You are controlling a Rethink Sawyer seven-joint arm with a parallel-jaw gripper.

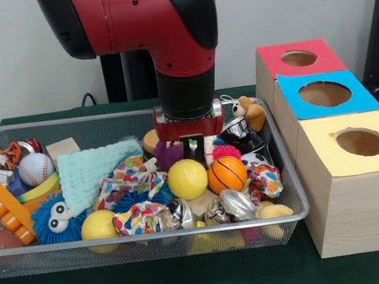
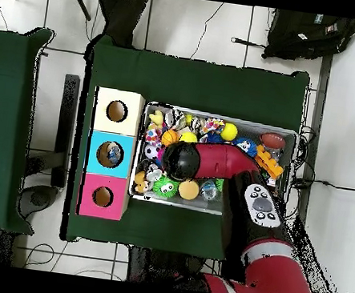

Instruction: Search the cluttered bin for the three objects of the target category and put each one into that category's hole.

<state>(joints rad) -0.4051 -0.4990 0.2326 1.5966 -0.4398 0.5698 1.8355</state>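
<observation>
The wire-mesh bin [image 1: 65, 120] is full of toys and also shows in the overhead view [image 2: 217, 115]. My gripper [image 1: 192, 147] is down in the bin's middle, between a purple toy and an orange basketball [image 1: 227, 173]. The arm's head [image 2: 183, 160] hides it from above. I cannot make out a clear bottle for certain. A shiny creased thing [image 1: 235, 129] lies beside the gripper, next to a teddy bear [image 1: 250, 111]. The blue-panelled hole [image 1: 324, 94] is in the middle of the wooden box. From above, something pale shows inside it [image 2: 113, 154].
The red-panelled hole [image 1: 298, 58] and the yellow-panelled hole [image 1: 361, 142] flank the blue one. A yellow ball [image 1: 187, 179], a teal cloth [image 1: 94, 172], a blue fuzzy toy [image 1: 57, 217], a baseball [image 1: 35, 168] and crumpled silver things [image 1: 238, 203] crowd the bin.
</observation>
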